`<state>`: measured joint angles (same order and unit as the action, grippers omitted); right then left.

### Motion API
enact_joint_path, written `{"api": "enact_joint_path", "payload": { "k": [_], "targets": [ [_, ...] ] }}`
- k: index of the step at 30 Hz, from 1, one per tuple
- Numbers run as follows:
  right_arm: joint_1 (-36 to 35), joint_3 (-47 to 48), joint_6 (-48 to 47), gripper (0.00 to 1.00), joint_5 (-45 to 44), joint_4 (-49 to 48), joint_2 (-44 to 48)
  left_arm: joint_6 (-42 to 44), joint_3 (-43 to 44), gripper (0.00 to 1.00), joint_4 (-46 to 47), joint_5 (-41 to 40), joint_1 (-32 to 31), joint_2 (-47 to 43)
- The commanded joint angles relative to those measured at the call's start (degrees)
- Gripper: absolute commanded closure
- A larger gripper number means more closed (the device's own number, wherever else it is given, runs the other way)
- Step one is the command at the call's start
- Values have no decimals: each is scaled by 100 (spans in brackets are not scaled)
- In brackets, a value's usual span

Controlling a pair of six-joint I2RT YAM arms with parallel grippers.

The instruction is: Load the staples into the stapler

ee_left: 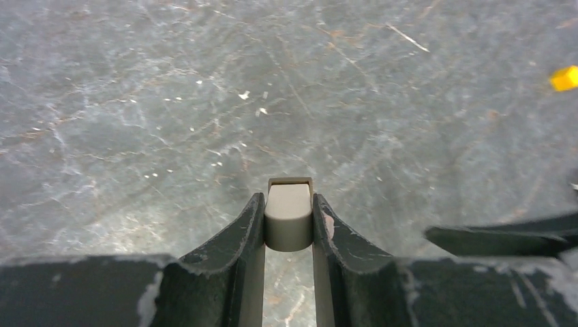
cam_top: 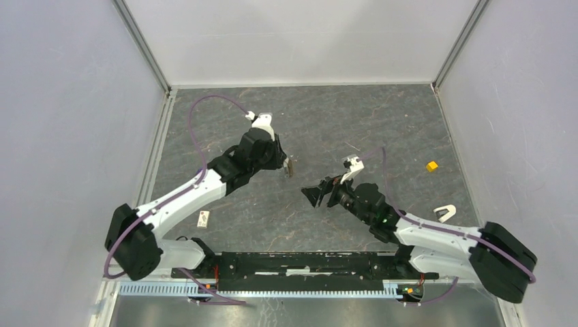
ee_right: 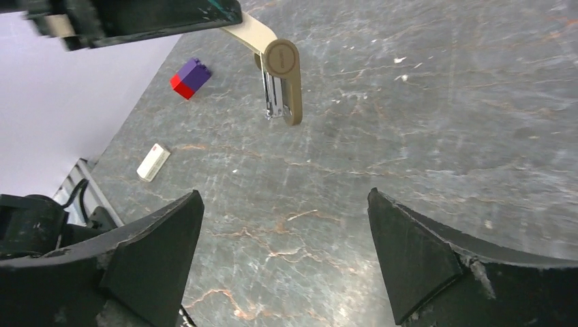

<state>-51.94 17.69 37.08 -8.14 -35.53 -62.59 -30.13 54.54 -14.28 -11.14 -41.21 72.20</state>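
The small flat white staple box with red print (ee_right: 153, 162) lies on the table, well off to the left of the right gripper (ee_right: 283, 197), whose jaws are spread wide around nothing. The tan plastic stapler (ee_right: 281, 78) hangs ahead of them, pinched in the left gripper (ee_left: 288, 204). I'd hold that pinch steady and take the box across its narrow sides.

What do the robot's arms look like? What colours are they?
Both the left arm and the right arm have white tubes between chunky black joints. A thin purple cable loops along each one. The fingers are black wedges with scratched, whitish edges.
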Motion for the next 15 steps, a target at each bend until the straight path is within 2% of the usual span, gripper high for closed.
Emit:
{"api": "enact_joint_path", "payload": {
  "k": [1,8,15],
  "targets": [
    [37,-134,-492,2,-496,843,808,725,538,98,-27,-493,248,535],
    [37,161,-505,2,-1484,2617,1536,1055,1698,98,-395,-284,829,1971],
    [39,258,-671,2,-1680,2998,1735,1640,3405,98,-1386,274,1096,3437]
  ]
}}
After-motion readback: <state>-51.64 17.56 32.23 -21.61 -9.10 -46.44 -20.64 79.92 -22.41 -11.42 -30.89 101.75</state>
